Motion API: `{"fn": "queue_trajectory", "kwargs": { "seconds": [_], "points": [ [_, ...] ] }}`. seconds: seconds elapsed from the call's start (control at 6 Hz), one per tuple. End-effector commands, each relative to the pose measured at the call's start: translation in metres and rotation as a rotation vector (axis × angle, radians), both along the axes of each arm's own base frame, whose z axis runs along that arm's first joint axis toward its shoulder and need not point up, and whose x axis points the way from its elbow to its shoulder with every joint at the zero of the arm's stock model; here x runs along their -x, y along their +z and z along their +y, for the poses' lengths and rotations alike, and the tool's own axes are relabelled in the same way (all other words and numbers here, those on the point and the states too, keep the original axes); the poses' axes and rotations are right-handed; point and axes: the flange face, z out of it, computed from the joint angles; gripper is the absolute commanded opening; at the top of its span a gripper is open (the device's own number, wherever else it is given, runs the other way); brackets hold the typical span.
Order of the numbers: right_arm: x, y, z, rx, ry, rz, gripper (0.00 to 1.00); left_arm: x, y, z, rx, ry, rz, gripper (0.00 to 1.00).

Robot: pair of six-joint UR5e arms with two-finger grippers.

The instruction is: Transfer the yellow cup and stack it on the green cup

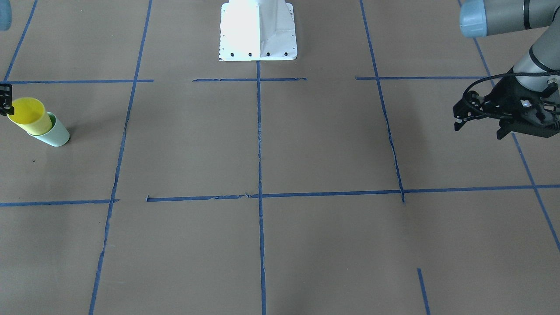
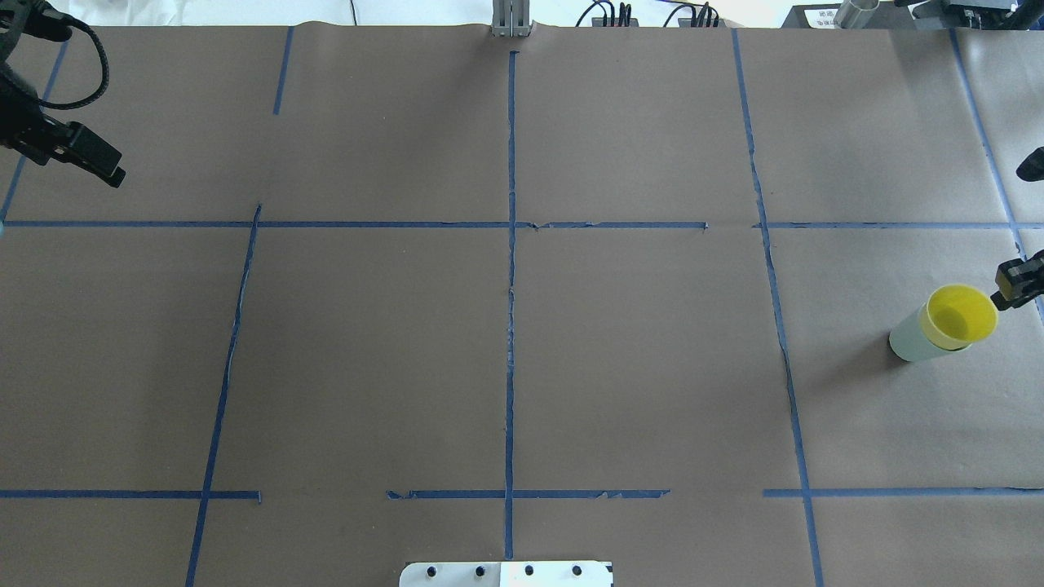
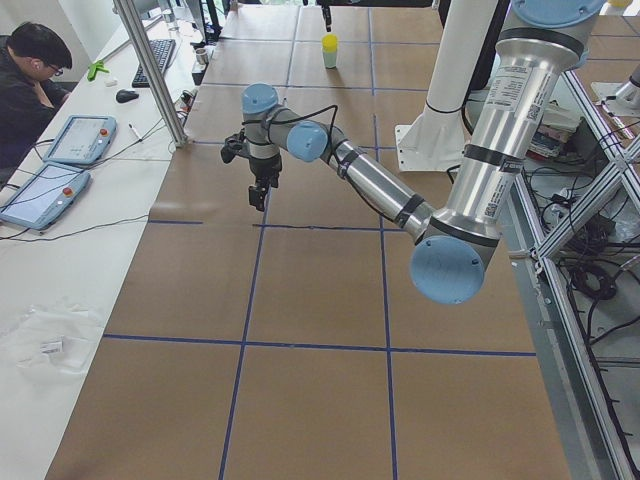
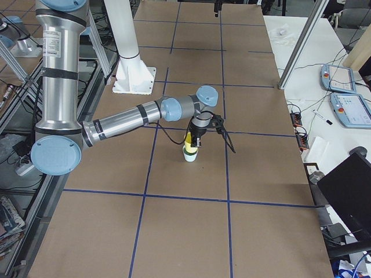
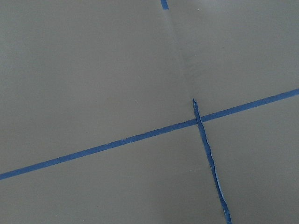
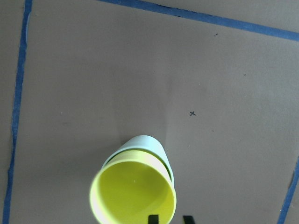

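The yellow cup (image 1: 29,114) is seated inside the green cup (image 1: 54,134), well in from the tabletop's (image 1: 323,140) edge on the robot's right. Both are smooth, plain, handleless cups that widen toward the rim. The yellow one is glossy and bright and the green one pale and matte. The pair is seen leaning slightly in the front-facing view, with the green base resting on the tabletop.

The tabletop is covered in flat brown paper. It is divided into squares by blue tape (image 1: 259,144), which is torn and wrinkled in places. A white metal base (image 1: 258,30) with bolt holes is fixed at the robot's side.

In the right wrist view, the right fingers (image 6: 153,219) are shown as two dark tips held apart. One is over the yellow cup's mouth and the other just outside its rim. No pinch on the wall is seen. In the overhead view only one of these tips is caught, just beside the rim.

The left fingers (image 1: 504,130) are held apart above bare paper, well away from the cups. This is made clear by the front-facing view. In the left wrist view nothing but paper and crossing tape is shown.
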Motion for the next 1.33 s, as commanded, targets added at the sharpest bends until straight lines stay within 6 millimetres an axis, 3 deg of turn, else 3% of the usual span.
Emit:
{"fn": "queue_trajectory", "kwargs": {
  "seconds": [0.0,0.17,0.33,0.5,0.83,1.0,1.17],
  "points": [
    [0.001,-0.004,0.001,-0.008,-0.004,-0.007,1.0,0.001,-0.001,-0.001,-0.003,0.0,0.001,1.0],
    [-0.003,-0.006,0.008,-0.013,-0.001,-0.006,1.0,0.0,0.002,-0.001,-0.004,0.008,-0.002,1.0],
    [-0.031,-0.003,0.004,-0.022,0.043,-0.005,1.0,0.002,0.008,-0.002,0.003,0.008,-0.006,1.0],
    [-0.063,0.015,0.009,-0.057,0.019,-0.006,1.0,0.018,0.012,-0.008,-0.025,0.021,-0.019,1.0],
    [-0.132,0.058,0.032,-0.069,0.034,-0.001,1.0,0.073,0.057,-0.031,-0.069,0.074,-0.066,1.0],
    [-0.163,0.085,0.041,-0.069,0.046,-0.003,1.0,0.113,0.1,-0.029,-0.075,0.109,-0.089,1.0],
    [-0.175,0.1,0.053,-0.044,0.062,0.003,1.0,0.16,0.145,-0.02,-0.045,0.114,-0.053,1.0]
  ]
}}
